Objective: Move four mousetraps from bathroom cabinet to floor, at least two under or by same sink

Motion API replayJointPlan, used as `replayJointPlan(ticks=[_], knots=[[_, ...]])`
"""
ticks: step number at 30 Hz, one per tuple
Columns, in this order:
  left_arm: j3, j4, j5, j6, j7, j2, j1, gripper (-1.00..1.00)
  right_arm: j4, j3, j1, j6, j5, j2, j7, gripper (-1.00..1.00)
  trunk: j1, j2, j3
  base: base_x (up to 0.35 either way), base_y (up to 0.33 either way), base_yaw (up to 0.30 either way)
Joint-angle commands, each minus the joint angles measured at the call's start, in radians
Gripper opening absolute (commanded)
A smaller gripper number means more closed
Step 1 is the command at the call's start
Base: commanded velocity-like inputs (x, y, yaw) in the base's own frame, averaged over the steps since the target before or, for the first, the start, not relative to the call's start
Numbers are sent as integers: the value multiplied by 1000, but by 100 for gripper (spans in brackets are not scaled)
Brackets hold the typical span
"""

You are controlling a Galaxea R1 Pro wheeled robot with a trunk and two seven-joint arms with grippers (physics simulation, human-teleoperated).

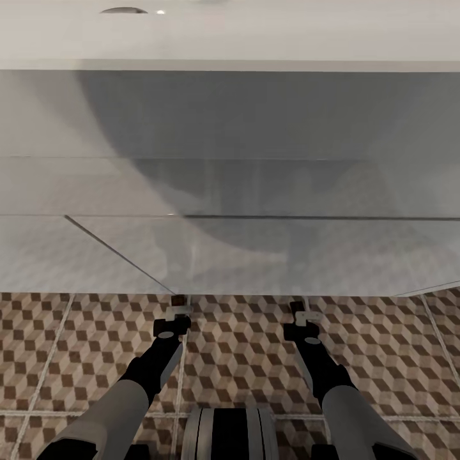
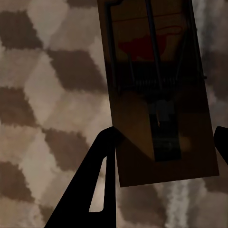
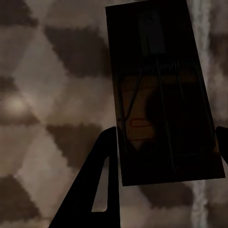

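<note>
Left hand (image 2: 164, 142) of mine grips mousetrap (image 2: 159, 90); right hand (image 3: 166, 147) grips second mousetrap (image 3: 164, 95). Both over bathroom floor (image 1: 76, 345), at sink (image 1: 230, 128) base.

A bathroom: white sink vanity (image 1: 230, 191) above cube-patterned floor tiles (image 1: 243, 358).

The bathroom floor (image 1: 243, 358) is showing brown, beige and white cubes between pale grout lines. The vanity (image 1: 255, 191) is looking plain white, greying in shadow. Each mousetrap (image 2: 159, 95) (image 3: 164, 95) is showing dark brown wood with dark wire and red markings.
</note>
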Motion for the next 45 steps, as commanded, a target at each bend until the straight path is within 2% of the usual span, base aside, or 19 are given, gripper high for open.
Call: replayJointPlan(ticks=[1, 11, 22, 45], knots=[[-6, -2, -2, 8, 7, 1, 0, -100, -2, -5, 0, 5, 9, 1, 1, -100, 0, 0, -1, 0, 0, 0], [-6, -3, -5, 7, 7, 1, 0, -100, -11, -4, 0, -9, 9, 2, -1, -100, 0, 0, -1, 0, 0, 0], [-7, -17, -6, 4, 7, 1, 0, -100, -14, -4, 0, -95, 11, 1, -24, -100, 0, 0, -1, 0, 0, 0], [-6, -15, -6, -11, 6, 1, 0, -100, -13, -2, 0, -100, 9, -2, -28, -100, 0, 0, -1, 37, 0, 0]])
